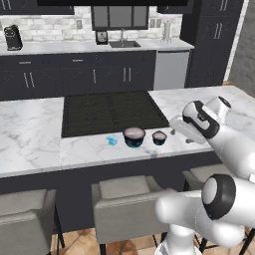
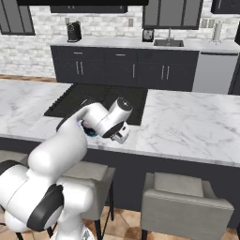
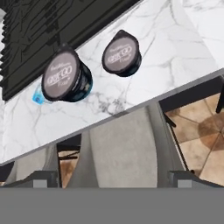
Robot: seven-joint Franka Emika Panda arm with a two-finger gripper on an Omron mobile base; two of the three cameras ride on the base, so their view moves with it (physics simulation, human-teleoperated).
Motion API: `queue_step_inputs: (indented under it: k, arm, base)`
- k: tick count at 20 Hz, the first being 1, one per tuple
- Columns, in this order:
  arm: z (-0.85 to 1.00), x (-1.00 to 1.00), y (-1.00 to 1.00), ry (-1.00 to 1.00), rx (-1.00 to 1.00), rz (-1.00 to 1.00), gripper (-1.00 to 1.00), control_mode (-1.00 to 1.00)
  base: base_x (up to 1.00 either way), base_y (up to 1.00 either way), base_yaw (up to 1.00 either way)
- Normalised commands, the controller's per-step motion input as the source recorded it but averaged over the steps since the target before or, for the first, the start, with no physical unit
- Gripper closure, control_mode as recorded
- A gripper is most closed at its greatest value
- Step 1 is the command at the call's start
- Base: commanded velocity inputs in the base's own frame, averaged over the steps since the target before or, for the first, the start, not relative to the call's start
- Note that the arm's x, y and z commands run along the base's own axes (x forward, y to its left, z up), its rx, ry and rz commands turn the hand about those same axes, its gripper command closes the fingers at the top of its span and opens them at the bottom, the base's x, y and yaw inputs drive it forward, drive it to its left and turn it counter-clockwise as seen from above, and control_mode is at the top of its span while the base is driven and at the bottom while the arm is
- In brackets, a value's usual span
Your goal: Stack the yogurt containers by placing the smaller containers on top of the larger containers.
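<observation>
Two yogurt containers and a small light-blue item stand in a row near the front edge of the marble island. The widest dark cup [image 1: 134, 136] [image 3: 65, 75] has a pale top and blue base. To its right is the lesser dark cup [image 1: 159, 137] [image 3: 121, 53], and to its left the tiny light-blue item [image 1: 112, 141] [image 3: 38, 97]. None is stacked on another. My gripper [image 1: 178, 131] [image 3: 113, 178] hovers right of the lesser cup, over the counter's front edge. It is open, its tips far apart with nothing between them. In the right base view my arm hides most of the cups.
A black cooktop [image 1: 112, 112] lies just behind the cups. Grey stools [image 1: 127, 199] [image 3: 118, 148] stand below the island's front edge. Bare marble [image 2: 187, 122] stretches to the right. The back wall has dark cabinets and a sink [image 1: 123, 44].
</observation>
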Motion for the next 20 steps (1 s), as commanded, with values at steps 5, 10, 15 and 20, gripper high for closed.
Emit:
queue_step_inputs:
  k: [5, 10, 15, 20]
  arm:
    - [-0.13, 0.10, 0.00, 0.00, 0.00, -0.02, -1.00, -1.00]
    - [-0.04, 0.04, -0.07, 0.00, 0.02, 0.00, -1.00, -1.00]
    - [-0.03, 0.10, -0.10, -0.01, 0.03, 0.00, -1.00, -1.00]
    - [0.00, 0.23, -0.05, -0.02, 0.05, 0.00, -1.00, -1.00]
  base:
    - [0.00, 0.00, 0.00]
    - [0.00, 0.00, 0.00]
    - [0.00, 0.00, 0.00]
    - [0.00, 0.00, 0.00]
